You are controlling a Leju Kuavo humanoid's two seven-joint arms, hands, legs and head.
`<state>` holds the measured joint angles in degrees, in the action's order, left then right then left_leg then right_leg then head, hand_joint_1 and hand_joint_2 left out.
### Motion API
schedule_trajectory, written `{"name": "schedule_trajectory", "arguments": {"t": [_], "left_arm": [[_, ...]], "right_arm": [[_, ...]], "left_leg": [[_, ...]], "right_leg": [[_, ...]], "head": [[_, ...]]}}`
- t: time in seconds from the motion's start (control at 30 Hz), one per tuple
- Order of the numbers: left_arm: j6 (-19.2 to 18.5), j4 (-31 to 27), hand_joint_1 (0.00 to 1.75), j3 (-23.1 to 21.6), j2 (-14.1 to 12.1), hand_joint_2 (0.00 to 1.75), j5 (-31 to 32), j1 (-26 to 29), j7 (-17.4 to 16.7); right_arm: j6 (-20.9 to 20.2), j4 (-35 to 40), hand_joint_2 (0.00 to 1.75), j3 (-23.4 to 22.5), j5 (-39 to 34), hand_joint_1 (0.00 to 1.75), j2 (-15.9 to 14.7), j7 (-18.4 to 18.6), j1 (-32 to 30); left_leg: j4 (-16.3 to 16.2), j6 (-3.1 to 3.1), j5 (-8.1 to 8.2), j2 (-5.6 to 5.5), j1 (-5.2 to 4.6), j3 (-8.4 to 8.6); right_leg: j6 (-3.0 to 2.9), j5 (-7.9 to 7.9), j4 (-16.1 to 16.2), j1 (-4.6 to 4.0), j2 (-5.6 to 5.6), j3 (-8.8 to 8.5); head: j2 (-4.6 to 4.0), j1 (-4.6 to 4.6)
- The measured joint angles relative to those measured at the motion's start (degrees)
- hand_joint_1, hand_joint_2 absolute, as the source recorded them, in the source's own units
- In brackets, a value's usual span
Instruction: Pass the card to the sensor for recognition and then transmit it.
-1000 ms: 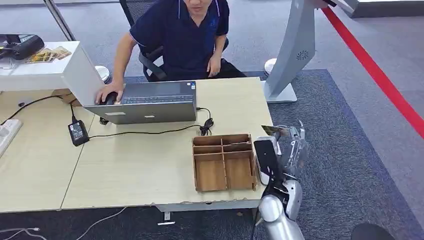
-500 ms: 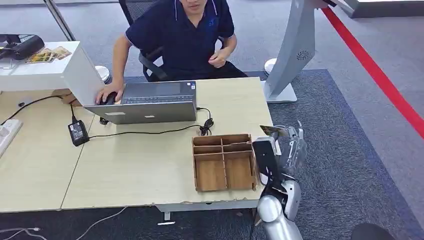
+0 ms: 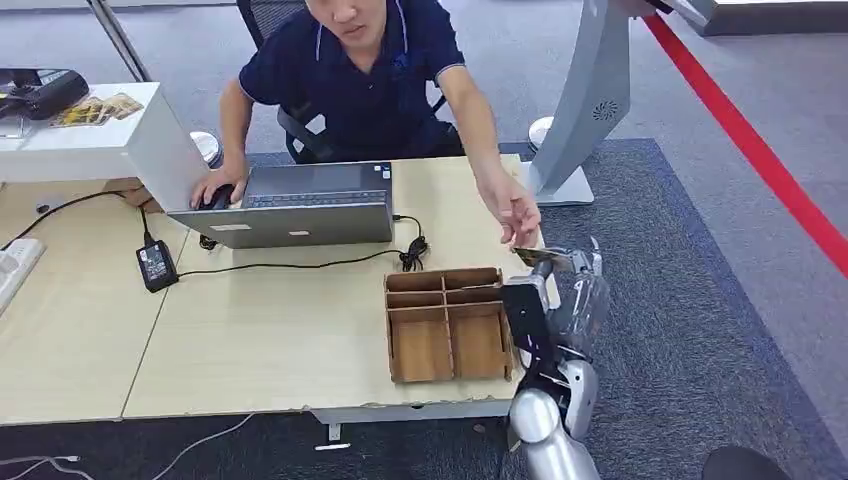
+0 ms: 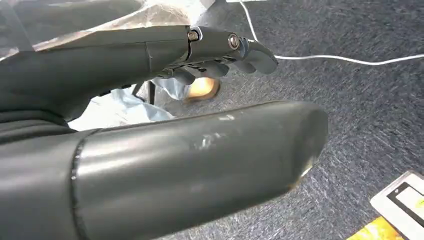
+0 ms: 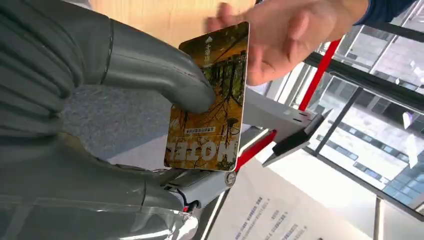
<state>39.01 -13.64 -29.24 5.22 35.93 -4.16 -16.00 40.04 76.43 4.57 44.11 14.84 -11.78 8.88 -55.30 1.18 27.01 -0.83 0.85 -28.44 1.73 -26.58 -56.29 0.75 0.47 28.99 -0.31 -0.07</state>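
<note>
right hand (image 3: 572, 290) fingers pinched card (image 5: 210, 100) beside desk (image 3: 300, 330) corner | card's long axis pointed at person's hand (image 3: 515, 215), touching its far end | left hand (image 4: 150, 125) hung empty, fingers loosely curled

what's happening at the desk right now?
The robot's right hand holds a hotel key card out beside the desk's right edge, thumb pressed on its face. A seated person reaches a hand across toward the card, fingers at its far edge, apparently to take it. Their other hand rests on a mouse beside the laptop. The left hand hangs over the carpet, holding nothing.
</note>
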Motion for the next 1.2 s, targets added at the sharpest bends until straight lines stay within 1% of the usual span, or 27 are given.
{"name": "schedule_trajectory", "arguments": {"t": [0.53, 0.57, 0.6, 0.63, 0.67, 0.77, 1.2], "left_arm": [[0.0, 0.0, 0.0, -0.5, 0.0, 0.0, 0.1, 0.0, 0.2], [0.0, 0.0, 0.0, -0.6, 0.0, 0.0, 0.1, 0.0, 0.2], [0.0, 0.0, 0.0, -0.6, 0.0, 0.0, 0.2, 0.0, 0.2], [0.0, 0.0, 0.0, -0.7, 0.0, 0.0, 0.3, 0.0, 0.2], [0.0, 0.0, 0.0, -0.8, 0.0, 0.0, 0.3, 0.0, 0.2], [0.0, 0.0, 0.0, -1.1, 0.0, 0.0, 0.3, -0.1, 0.2], [0.0, 0.0, 0.0, -1.9, 0.0, 0.0, -0.1, -0.1, 0.0]], "right_arm": [[0.0, -0.3, 1.75, -0.7, 0.1, 1.75, 0.4, -0.7, 0.4], [0.0, -0.3, 1.75, -0.7, 0.1, 1.69, 0.4, -0.7, 0.4], [0.0, -0.4, 1.75, -0.7, 0.1, 0.1, 0.4, -0.7, 0.4], [0.0, -0.4, 1.75, -0.7, 0.2, 0.1, 0.4, -0.7, 0.4], [-0.1, -0.4, 1.75, -0.7, 0.3, 0.0, 0.4, -0.6, 0.4], [-0.1, -0.4, 1.75, -0.7, 1.2, 0.0, 0.4, 0.4, 0.5], [-0.1, -1.0, 1.75, -0.8, 2.5, 0.0, 0.5, 0.5, 0.7]], "left_leg": [[0.0, 0.01, -0.01, -0.01, 0.0, -0.01], [0.0, 0.01, -0.01, -0.02, 0.0, -0.01], [0.0, 0.01, -0.01, -0.02, 0.0, -0.01], [0.0, 0.01, -0.01, -0.02, 0.0, -0.02], [0.0, 0.01, -0.01, -0.02, 0.0, -0.03], [0.0, 0.01, 0.0, 0.0, -0.01, -0.03], [0.0, 0.01, -0.01, -0.01, 0.0, -0.02]], "right_leg": [[0.0, 0.0, 0.0, 0.0, -0.01, -0.01], [0.0, 0.0, 0.0, 0.0, -0.01, -0.01], [0.0, 0.0, 0.0, 0.0, -0.01, -0.01], [0.0, 0.0, 0.0, 0.0, -0.01, -0.01], [0.0, 0.0, 0.0, 0.0, -0.01, -0.01], [0.0, 0.0, 0.0, 0.0, 0.0, 0.0], [0.0, 0.0, 0.0, 0.0, 0.0, 0.0]], "head": [[0.0, 0.0], [0.0, 0.0], [0.0, 0.0], [0.0, 0.0], [0.0, 0.02], [0.0, 0.0], [0.0, 0.0]]}}
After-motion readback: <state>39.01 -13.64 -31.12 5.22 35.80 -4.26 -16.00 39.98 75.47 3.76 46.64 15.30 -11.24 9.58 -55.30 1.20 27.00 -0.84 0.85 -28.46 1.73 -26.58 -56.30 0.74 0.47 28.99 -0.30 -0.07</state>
